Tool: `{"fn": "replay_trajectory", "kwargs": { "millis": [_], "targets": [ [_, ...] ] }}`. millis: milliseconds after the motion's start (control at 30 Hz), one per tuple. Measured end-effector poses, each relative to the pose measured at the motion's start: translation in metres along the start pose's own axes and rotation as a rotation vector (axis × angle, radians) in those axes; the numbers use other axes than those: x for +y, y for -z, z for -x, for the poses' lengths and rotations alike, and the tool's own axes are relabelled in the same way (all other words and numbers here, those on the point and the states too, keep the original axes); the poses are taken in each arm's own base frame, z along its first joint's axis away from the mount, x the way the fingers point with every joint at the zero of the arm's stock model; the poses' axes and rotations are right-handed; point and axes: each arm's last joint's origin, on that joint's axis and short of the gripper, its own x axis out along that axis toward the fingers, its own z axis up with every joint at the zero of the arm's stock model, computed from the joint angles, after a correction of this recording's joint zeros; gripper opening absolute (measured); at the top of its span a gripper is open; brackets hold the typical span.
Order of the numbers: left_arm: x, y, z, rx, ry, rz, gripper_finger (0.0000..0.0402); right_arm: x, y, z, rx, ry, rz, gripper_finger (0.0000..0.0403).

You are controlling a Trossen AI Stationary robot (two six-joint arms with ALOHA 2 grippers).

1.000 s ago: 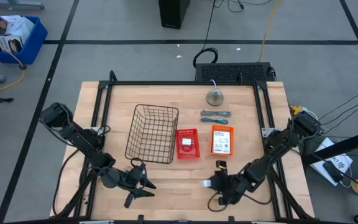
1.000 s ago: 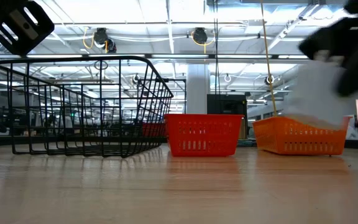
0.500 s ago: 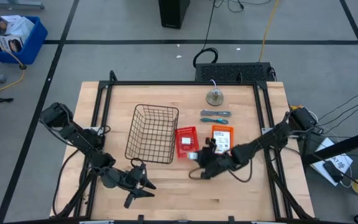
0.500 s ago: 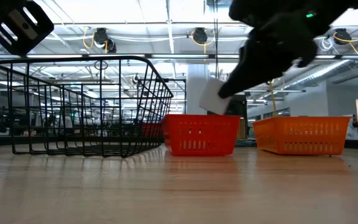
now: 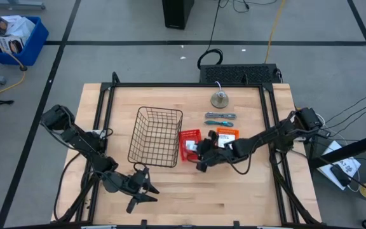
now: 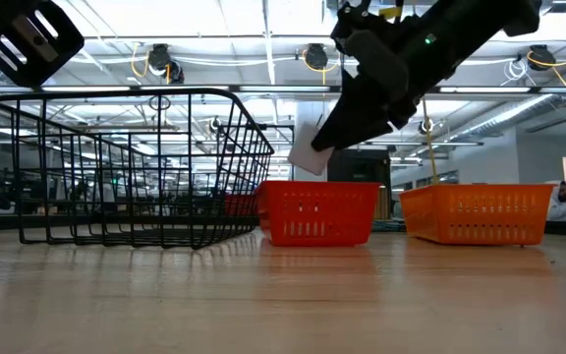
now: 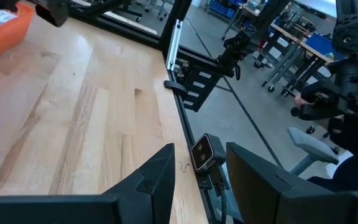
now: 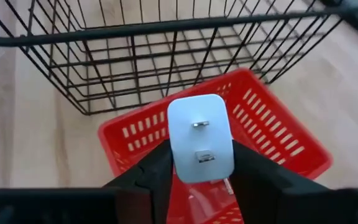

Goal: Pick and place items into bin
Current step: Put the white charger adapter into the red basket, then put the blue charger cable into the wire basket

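Overhead, wooden table (image 5: 170,191) bearing black wire basket (image 5: 155,136) at left-centre, small red bin (image 5: 187,145) just beside the basket's right edge, orange bin (image 5: 229,135) right of that, partly hidden by the arm. Round metal disc (image 5: 219,98) and slim blue-grey tools (image 5: 220,118) lying farther back, apart from the bins. Right gripper (image 5: 203,152) reaching across, poised above the red bin, fingers clamped on a white charger block (image 8: 199,137), prongs facing the wrist camera, held clear of the bin below. Left gripper (image 5: 146,189) parked near the table's front edge, below the basket, fingers spread apart, nothing between.
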Motion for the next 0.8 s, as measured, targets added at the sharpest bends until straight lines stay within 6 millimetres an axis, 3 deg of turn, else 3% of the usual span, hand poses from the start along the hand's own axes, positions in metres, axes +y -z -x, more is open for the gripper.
{"fn": "replay_trajectory", "kwargs": {
  "millis": [267, 400, 533, 667, 800],
  "targets": [
    [0.004, -0.003, -0.002, -0.010, -0.017, -0.015, 0.0147, -0.009, -0.004, -0.006, -0.004, 0.023, -0.029, 0.0168],
    [0.009, -0.006, -0.004, -0.019, -0.034, -0.049, 0.0147, -0.012, -0.010, -0.008, -0.038, 0.018, -0.113, 0.0172],
    [0.015, -0.011, -0.006, -0.033, -0.058, -0.137, 0.0147, -0.019, -0.022, -0.005, -0.096, 0.022, -0.062, 0.0164],
    [0.024, -0.018, -0.009, -0.061, -0.091, -0.181, 0.0147, -0.033, -0.041, 0.013, -0.178, 0.075, 0.066, 0.0151],
    [0.037, -0.028, -0.013, -0.099, -0.149, -0.202, 0.0147, -0.056, -0.058, 0.033, -0.227, 0.264, 0.223, 0.0140]
  ]
}}
